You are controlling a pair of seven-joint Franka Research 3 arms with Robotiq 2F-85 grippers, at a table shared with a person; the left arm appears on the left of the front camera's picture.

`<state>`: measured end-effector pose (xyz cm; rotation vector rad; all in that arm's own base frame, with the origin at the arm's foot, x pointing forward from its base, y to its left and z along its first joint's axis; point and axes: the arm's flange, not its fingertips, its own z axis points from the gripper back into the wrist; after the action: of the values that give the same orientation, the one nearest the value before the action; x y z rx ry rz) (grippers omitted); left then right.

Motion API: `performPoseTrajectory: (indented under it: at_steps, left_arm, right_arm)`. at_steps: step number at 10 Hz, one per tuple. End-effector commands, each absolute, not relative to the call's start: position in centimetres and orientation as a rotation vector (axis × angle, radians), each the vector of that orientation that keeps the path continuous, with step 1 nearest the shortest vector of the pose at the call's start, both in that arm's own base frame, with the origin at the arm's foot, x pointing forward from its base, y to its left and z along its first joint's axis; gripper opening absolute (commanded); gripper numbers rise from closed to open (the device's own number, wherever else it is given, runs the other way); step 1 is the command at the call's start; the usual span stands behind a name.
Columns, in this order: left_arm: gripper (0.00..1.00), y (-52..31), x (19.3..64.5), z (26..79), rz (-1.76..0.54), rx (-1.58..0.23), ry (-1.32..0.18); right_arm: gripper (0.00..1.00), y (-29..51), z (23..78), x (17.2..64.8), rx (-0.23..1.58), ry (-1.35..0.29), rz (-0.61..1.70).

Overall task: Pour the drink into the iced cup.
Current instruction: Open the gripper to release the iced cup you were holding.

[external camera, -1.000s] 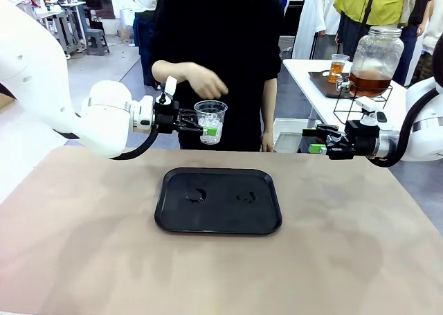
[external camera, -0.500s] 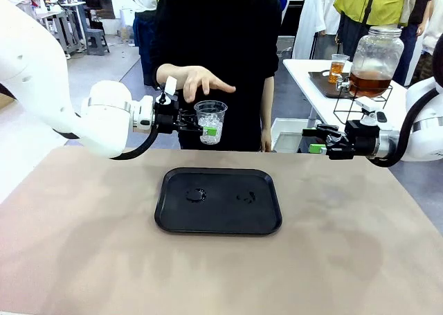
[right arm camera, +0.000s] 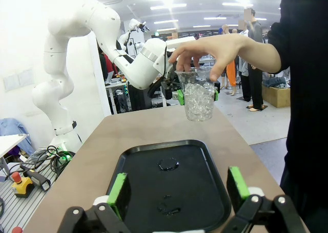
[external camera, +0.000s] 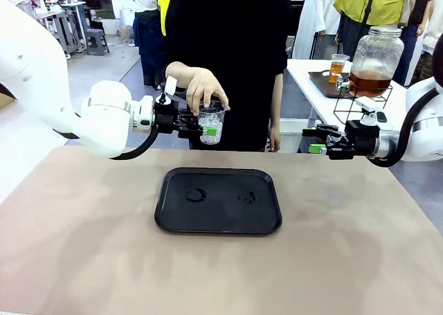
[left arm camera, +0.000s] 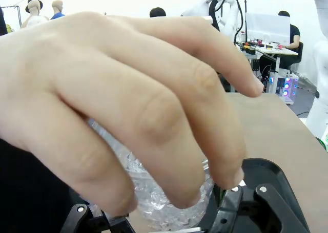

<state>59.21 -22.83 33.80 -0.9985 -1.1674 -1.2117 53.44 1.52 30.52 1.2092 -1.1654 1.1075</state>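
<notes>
My left gripper [external camera: 206,129] is shut on the iced cup [external camera: 210,124], a clear plastic cup of ice held upright in the air beyond the table's far edge. A person's hand [external camera: 205,90] grips the cup's rim from above. The left wrist view has that hand [left arm camera: 128,105] over the cup [left arm camera: 169,205]. To the right, my right gripper [external camera: 313,139] stands open with nothing in it, its green pads [right arm camera: 118,188] spread wide. Amber drink shows in a big glass jar [external camera: 374,60] and a small cup [external camera: 338,67] on the side table.
A black tray [external camera: 266,218] lies on the brown table, wet marks in its middle, below and in front of the held cup. The jar stands on a black wire stand [external camera: 349,104] on a white side table. People stand farther back.
The person's hand came down from above the cup and now holds its rim. Both arms and the cup stayed where they were.
</notes>
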Motion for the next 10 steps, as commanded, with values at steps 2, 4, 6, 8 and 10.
performPoseTrajectory:
  at_steps: [2,4,6,8,10]
  left_arm:
    - [0.77,-22.81,58.92,34.09,-1.214,-0.995,-1.179]
    - [0.77,-22.81,58.92,34.09,-1.214,-0.995,-1.179]
    - [0.77,-22.81,58.92,34.09,-1.214,-0.995,-1.179]
    - [0.77,-22.81,58.92,34.09,-1.214,-0.995,-1.179]
    - [0.77,-22.81,58.92,34.09,-1.214,-0.995,-1.179]
  right_arm:
    - [1.00,1.51,30.83,53.62,1.207,-1.170,1.114]
    - [1.00,1.51,30.83,53.62,1.207,-1.170,1.114]
    - [1.00,1.51,30.83,53.62,1.207,-1.170,1.114]
    - [1.00,1.51,30.83,53.62,1.207,-1.170,1.114]
    - [1.00,1.51,30.83,53.62,1.207,-1.170,1.114]
